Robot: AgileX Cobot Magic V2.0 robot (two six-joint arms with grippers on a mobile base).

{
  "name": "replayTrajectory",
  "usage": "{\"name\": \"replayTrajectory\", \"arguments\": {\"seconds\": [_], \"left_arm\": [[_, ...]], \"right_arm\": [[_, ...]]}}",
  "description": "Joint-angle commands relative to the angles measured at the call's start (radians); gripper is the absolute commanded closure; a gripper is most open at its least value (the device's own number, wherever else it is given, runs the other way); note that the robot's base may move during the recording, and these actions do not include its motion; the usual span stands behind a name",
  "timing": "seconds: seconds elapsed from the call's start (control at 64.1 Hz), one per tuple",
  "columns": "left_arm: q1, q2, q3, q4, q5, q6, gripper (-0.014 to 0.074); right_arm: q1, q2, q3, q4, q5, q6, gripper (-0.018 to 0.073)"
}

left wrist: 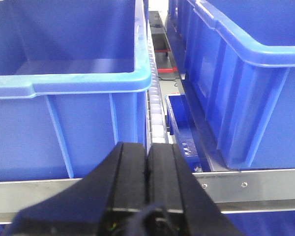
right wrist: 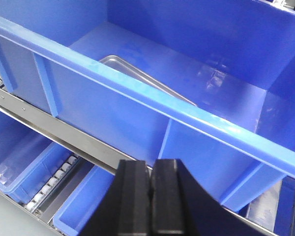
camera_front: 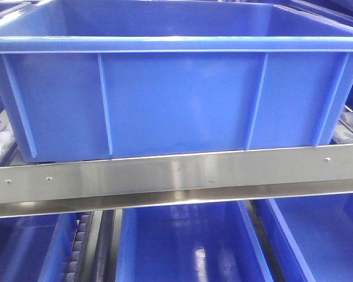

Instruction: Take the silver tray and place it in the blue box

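Silver tray (right wrist: 137, 76) in blue box (right wrist: 196, 118), right-wrist view only | both hands closed, empty

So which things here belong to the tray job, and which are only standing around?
Belong to the job:
- silver tray, lying inside the crate
- blue box that holds it
- right gripper, shut, empty
- left gripper, shut, empty

Only standing around:
- neighbouring blue crate
- lower blue crates
- roller track
- steel rail

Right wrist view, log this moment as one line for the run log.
tray: lying in blue box, partly hidden by rim | right tool: shut, empty, outside box | left tool: shut, empty
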Motion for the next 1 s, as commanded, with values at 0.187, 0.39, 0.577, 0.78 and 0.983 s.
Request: {"name": "replayTrajectory", "arguments": {"seconds": [0.187,0.39,0.577,0.78,0.983], "left_arm": [[0.002,-0.019,-0.003,-0.009,-0.095,0.000,0.0692],[0.002,-0.019,-0.003,-0.009,-0.095,0.000,0.0692],[0.002,-0.019,-0.003,-0.009,-0.095,0.000,0.0692],[0.002,-0.019,-0.003,-0.009,-0.095,0.000,0.0692],[0.002,-0.019,-0.003,-0.009,-0.095,0.000,0.0692]], "right_arm": [[-0.034,-0.005,-0.027,0.278,-0.078,-0.172,0.0505],[-0.139,-0.035,0.015,0.728,-0.169,-0.717,0.0505],[-0.316,-0.228,0.201,0.719,-0.312,-0.694,0.0505],[-0.496,-0.447,0.403,0.662,-0.409,-0.596,0.0505],[-0.567,-0.617,0.520,0.635,-0.429,-0.596,0.0505]]}}
